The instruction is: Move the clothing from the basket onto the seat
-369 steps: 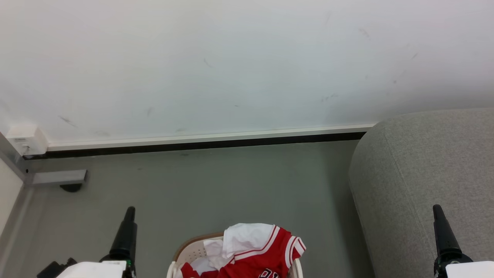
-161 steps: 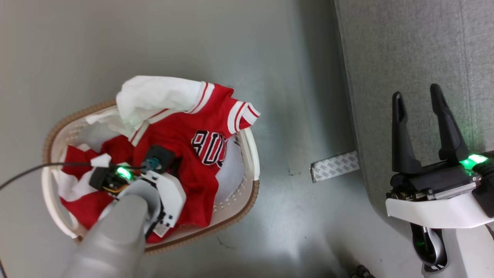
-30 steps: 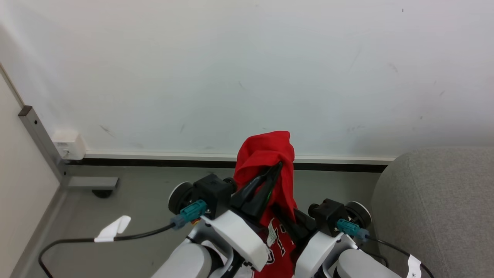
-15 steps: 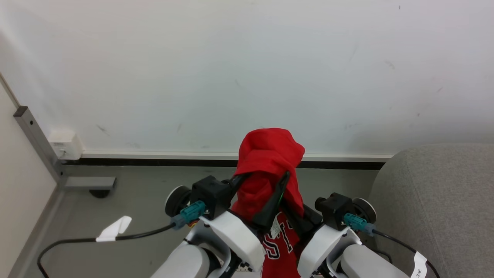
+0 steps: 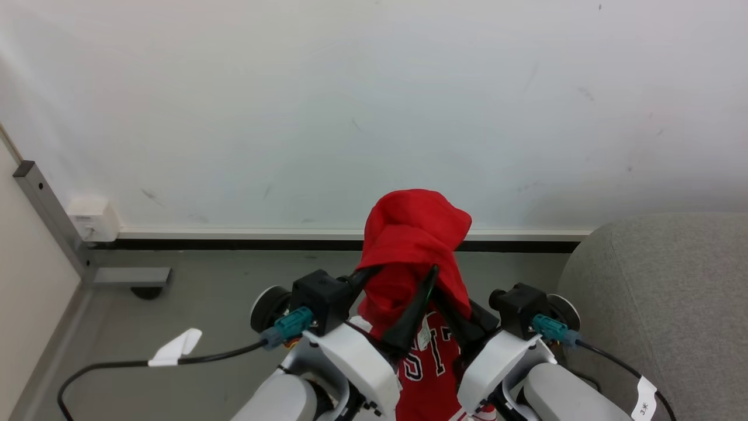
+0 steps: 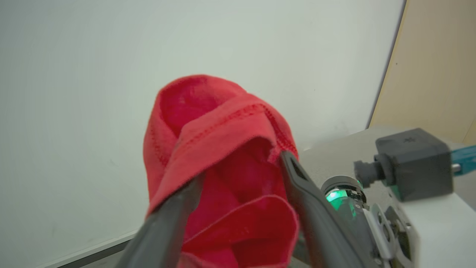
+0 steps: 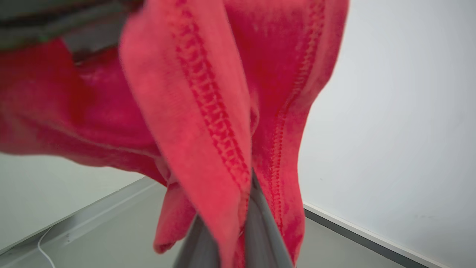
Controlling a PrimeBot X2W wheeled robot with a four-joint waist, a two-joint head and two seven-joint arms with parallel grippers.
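A red jersey, the clothing (image 5: 416, 234), is held up in front of the wall, its dark lettering hanging low between my two wrists. My left gripper (image 5: 403, 272) is open, its spread fingers (image 6: 301, 186) pushed into the cloth (image 6: 219, 126), which drapes over their tips. Just right of it, my right gripper (image 5: 447, 295) is shut on the clothing. The right wrist view has a stitched hem (image 7: 208, 111) pinched between its grey fingers (image 7: 256, 219). The grey seat (image 5: 666, 292) stands at the right. The basket is out of view.
A white wall (image 5: 374, 105) with a dark baseboard runs across ahead. A metal post (image 5: 49, 216) with a white box stands at the left. A black cable with a white tag (image 5: 175, 346) lies over the grey floor (image 5: 204, 292). The left wrist view catches the right wrist's camera block (image 6: 412, 163).
My left gripper has gone from shut on the jersey to open, its fingers now spread inside the cloth. The right gripper stays shut on it and has shifted slightly right.
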